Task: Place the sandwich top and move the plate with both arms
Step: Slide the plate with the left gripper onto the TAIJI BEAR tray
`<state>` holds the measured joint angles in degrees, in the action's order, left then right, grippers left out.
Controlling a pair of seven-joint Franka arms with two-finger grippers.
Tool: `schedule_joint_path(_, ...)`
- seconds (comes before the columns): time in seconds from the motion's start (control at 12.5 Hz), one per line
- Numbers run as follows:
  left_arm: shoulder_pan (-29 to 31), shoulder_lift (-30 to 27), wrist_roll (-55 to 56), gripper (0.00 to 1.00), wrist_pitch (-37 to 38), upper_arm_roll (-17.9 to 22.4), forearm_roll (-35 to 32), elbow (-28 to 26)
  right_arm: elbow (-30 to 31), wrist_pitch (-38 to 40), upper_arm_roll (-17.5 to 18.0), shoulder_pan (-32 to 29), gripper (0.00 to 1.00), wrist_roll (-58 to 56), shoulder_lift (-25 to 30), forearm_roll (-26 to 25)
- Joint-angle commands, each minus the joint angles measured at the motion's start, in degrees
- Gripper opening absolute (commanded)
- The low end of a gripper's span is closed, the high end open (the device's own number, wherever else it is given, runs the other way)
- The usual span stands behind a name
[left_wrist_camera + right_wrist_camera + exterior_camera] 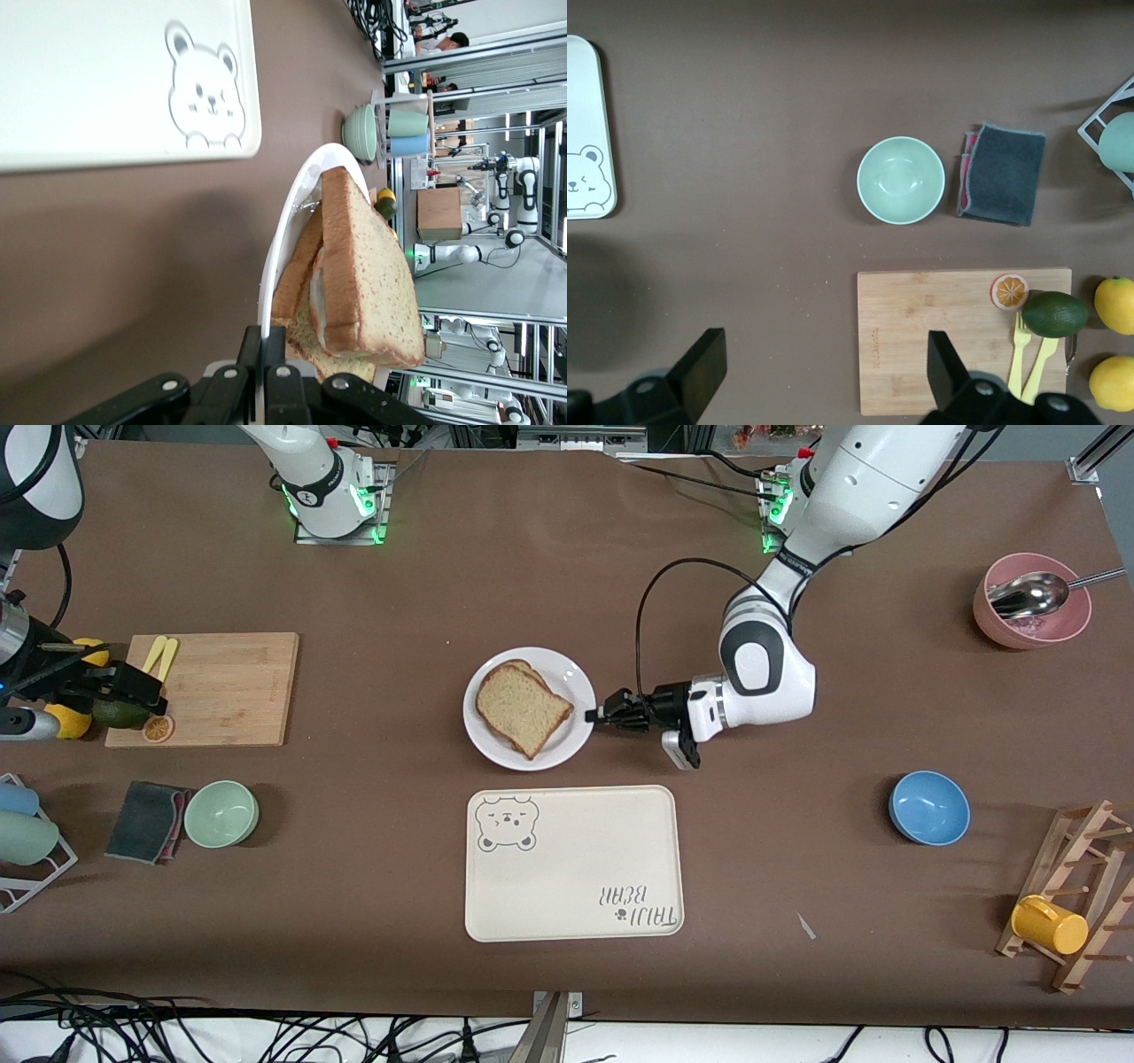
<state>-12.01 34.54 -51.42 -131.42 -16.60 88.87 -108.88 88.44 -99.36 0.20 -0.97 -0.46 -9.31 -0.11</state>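
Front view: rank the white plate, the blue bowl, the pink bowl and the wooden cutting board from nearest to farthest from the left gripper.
From the left gripper, shut on the plate's rim:
1. The white plate, in its grip, holding the sandwich.
2. The blue bowl, toward the left arm's end, nearer the camera.
3. The wooden cutting board, toward the right arm's end.
4. The pink bowl, toward the left arm's end, holding a spoon.

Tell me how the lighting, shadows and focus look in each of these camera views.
Front view: even overhead light, soft shadows beside the green bowl and blue bowl, glare on the spoon. Left wrist view: the plate and sandwich top are sharp; the bright background is washed out. Right wrist view: evenly lit, a dim shadow on the table near the tray.
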Motion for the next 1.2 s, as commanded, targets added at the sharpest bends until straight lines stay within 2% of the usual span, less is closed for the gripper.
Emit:
schedule_joint_path(0.0,1.63,5.17,6.57,0.00,1.17,-0.45,-6.06,8.84,-0.37,-0.13,0.24,1.23,1.00,0.02,0.08,-0.59)
schedule_joint_path(0.16,1.90,7.37,8.08,0.00,1.25,0.42,-6.34,12.63,-0.37,-0.13,0.07,1.32,1.00,-0.07,0.08,-0.42)
schedule_joint_path(0.32,1.90,8.69,8.87,0.00,4.13,3.31,-6.34,16.05,-0.37,-0.04,-0.02,1.15,1.00,-0.59,0.08,0.11)
schedule_joint_path(0.48,1.90,9.92,10.89,0.00,6.61,5.87,-9.31,18.96,-0.37,0.04,-0.02,1.15,1.00,-0.51,0.08,0.02)
schedule_joint_path(0.64,3.65,11.68,11.78,0.00,7.75,5.96,-10.91,20.90,-0.37,0.13,-0.02,1.15,1.00,-0.16,0.08,0.19)
schedule_joint_path(1.12,3.22,19.06,13.89,0.00,8.20,6.75,-11.09,29.51,-0.37,1.62,0.07,1.32,1.00,2.13,0.34,0.55)
